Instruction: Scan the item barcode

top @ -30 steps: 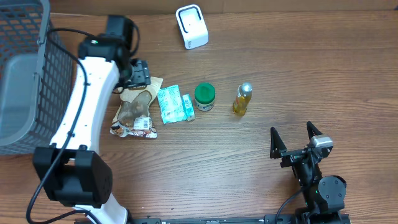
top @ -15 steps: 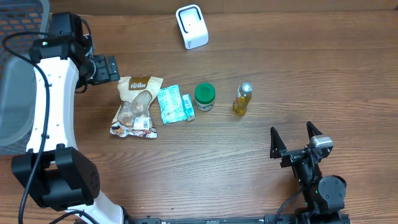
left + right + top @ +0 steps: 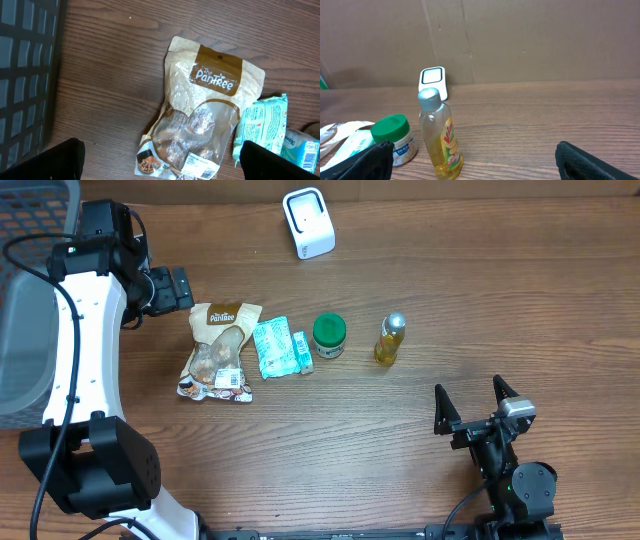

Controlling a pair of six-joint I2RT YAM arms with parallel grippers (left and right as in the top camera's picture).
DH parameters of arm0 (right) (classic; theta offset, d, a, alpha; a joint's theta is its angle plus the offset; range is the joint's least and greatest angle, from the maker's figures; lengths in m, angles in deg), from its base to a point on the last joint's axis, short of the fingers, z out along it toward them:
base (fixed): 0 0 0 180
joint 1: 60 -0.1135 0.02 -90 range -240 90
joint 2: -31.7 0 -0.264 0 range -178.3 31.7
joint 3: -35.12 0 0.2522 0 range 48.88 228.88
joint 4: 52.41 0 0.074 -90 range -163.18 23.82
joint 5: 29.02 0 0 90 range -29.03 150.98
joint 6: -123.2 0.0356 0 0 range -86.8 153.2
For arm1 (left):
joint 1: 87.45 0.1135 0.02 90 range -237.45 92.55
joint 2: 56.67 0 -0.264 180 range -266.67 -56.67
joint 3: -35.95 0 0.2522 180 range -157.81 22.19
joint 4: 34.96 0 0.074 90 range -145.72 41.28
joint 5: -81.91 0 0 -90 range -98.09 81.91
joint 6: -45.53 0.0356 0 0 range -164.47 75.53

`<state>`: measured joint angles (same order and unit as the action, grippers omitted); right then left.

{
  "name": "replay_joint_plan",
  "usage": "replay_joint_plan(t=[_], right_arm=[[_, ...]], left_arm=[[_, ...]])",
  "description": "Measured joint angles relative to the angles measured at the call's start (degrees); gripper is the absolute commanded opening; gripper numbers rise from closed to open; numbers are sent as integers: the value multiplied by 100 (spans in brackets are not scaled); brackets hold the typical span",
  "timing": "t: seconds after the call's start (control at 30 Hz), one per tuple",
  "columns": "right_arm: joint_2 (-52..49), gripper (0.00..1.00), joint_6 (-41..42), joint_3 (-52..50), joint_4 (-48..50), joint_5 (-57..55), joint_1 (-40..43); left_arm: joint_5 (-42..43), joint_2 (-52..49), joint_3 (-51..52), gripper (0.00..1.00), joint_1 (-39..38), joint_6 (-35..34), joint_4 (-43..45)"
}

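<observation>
Wooden table (image 3: 450, 300), items in a row across the middle.

Grey mesh basket (image 3: 20, 330) sits at the far left edge. Left arm (image 3: 85, 350) reaches up alongside it.

Left gripper (image 3: 180, 290): jaws spread wide, holding nothing. It sits between the basket and the top of the pouch, just beside the pouch and not touching it. The left wrist view looks straight down on the pouch, with one dark fingertip in each bottom corner of the view and basket mesh on the left.

Right gripper (image 3: 470, 402): also spread wide and empty, at the near right of the table, well apart from everything. Its camera faces the bottle and jar, with the scanner standing behind them.

I can't tell which item is the one to scan.

- pouch (image 3: 220, 345): tan "The Pantree" snack bag, lying flat at the left end of the row. A white label (image 3: 200, 162) at its lower end faces up, too small for me to read as a barcode.
- wipes pack (image 3: 270, 347): teal, flat, touching the pouch's right edge.
- scanner (image 3: 308, 222): white, at the back edge, well apart from the row.
- bottle (image 3: 390, 340): yellow liquid, silver cap, upright, right end of the row.
- jar (image 3: 329, 335): green lid, upright, between box and bottle.
- small box (image 3: 302, 352): teal, right against the wipes pack.
</observation>
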<state>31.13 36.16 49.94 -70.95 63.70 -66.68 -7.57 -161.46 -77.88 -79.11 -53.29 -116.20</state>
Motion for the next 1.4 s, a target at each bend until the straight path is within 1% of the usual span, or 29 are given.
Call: replay_joint_plan(t=[0.23,0.27,0.37,0.5,0.6,0.67,0.73,0.77,0.8,0.83,0.9,0.97,1.03,1.1,1.2,1.4], right_arm=[[-2,100,2,20,210,-59,0],[-13,100,2,96,157,-131,0],[-232,100,-59,791,-162,-365,0],[-1008,100,-247,2264,-767,-570,7],[-2031,100,-363,3574,-1475,-662,24],[-2627,100,-409,4264,-1937,-678,22],[-3571,100,-439,5425,-2839,-699,26],[-4201,100,-450,6255,-3458,-704,26],[-4605,100,-452,6763,-3600,-710,26],[-5106,100,-459,7438,-4330,-688,26],[-5989,100,-459,8616,-5300,-562,26],[-6754,100,-452,9499,-5945,-345,26],[-7458,100,-446,10185,-6347,-46,26],[-7960,100,-446,10487,-6382,260,26],[-8389,100,-444,10511,-6494,588,26],[-8725,100,-348,10511,-6526,1067,26]], left_arm=[[20,0,0,99,0,-2,0],[20,0,0,99,0,0,0],[24,0,0,99,0,-2,2],[37,0,0,100,0,-2,4],[44,0,0,100,0,-2,0],[39,0,0,100,0,-2,4],[42,0,0,99,0,-2,11],[55,0,-2,100,0,-2,2],[50,0,-4,100,0,-2,4],[52,0,-4,100,0,-2,17],[59,0,-7,100,0,-2,9],[55,0,-7,99,0,-2,17],[55,0,-7,100,0,-2,11],[61,0,-7,100,0,-2,15],[61,0,-7,100,0,-2,17],[59,0,-7,100,0,-2,15]])
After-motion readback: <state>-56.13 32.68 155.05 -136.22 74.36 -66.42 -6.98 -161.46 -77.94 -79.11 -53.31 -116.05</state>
